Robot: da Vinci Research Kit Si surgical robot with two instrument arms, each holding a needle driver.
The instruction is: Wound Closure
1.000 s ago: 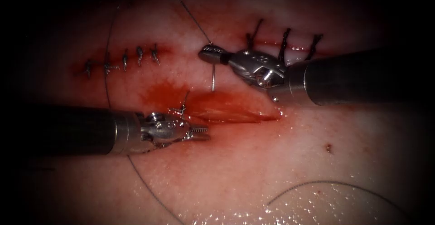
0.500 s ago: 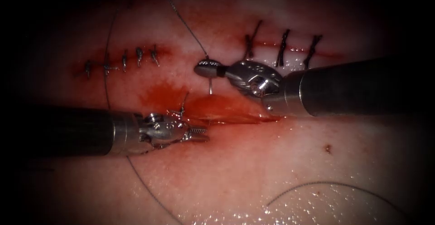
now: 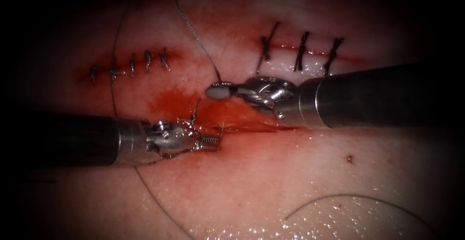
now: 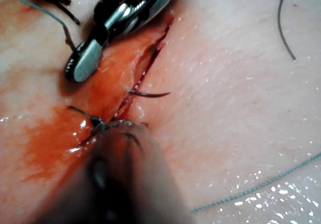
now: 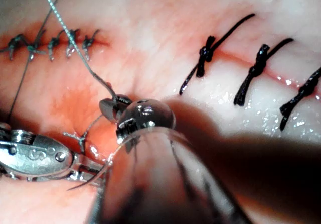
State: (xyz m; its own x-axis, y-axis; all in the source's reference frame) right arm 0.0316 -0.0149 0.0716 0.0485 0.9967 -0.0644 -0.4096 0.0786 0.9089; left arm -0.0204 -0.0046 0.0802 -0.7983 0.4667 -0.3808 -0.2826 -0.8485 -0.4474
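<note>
**Needle seated in the open cut, right claw holding its tail**

Here the right claw is closed on the needle at its thread end, just above the open cut in the tissue. The needle's body passes down into the wound; in the left wrist view a short dark length of it, ending in the point, pokes out of the cut's lip. From the held end the thread climbs away toward the upper edge of the endoscope view.

The left claw lies low at the cut's left end, its toothed jaws slightly parted and gripping nothing that can be made out, close to a finished knot. Red fluid pools round the wound, and two rows of older stitches sit above it.

By my judgement the needle is stiff, thin and slick with fluid, so it would likely twist if pinched near the point; a flat hold across the curve, back from the tip, looks safest. The tissue seems soft and wet, prone to tearing under a sideways pull, and the thread is light and easily snagged.
</note>
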